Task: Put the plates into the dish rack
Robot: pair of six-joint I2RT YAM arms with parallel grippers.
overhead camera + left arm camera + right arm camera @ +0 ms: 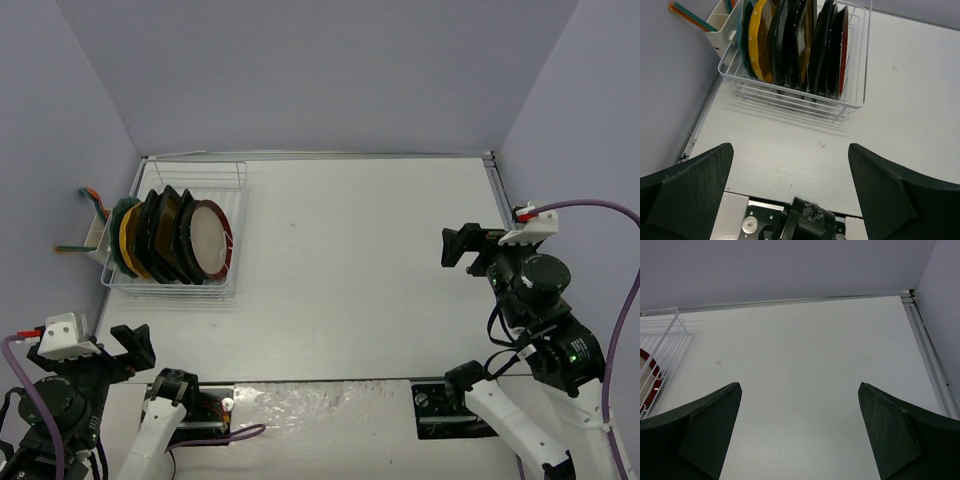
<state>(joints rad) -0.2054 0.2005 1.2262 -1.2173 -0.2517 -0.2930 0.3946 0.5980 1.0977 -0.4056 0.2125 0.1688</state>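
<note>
Mixed round and square plates (170, 235) stand upright in the white wire dish rack (790, 97). Our left gripper (790, 170) and right gripper (800, 415) hang spread, empty; we judge loading finished, only retreat remaining.

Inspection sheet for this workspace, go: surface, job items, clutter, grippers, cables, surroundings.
Surface: white table, dish rack at its far-left corner.
Job's things: plates stand on edge, packed in the dish rack; red-rimmed plate at the right end.
Clutter: caddy on the rack's left side, holding coloured sticks.
Grippers: left gripper open, empty; right gripper open, empty.
Cables: purple cables, one on each arm.
Surroundings: plain lavender walls on three sides.
</note>
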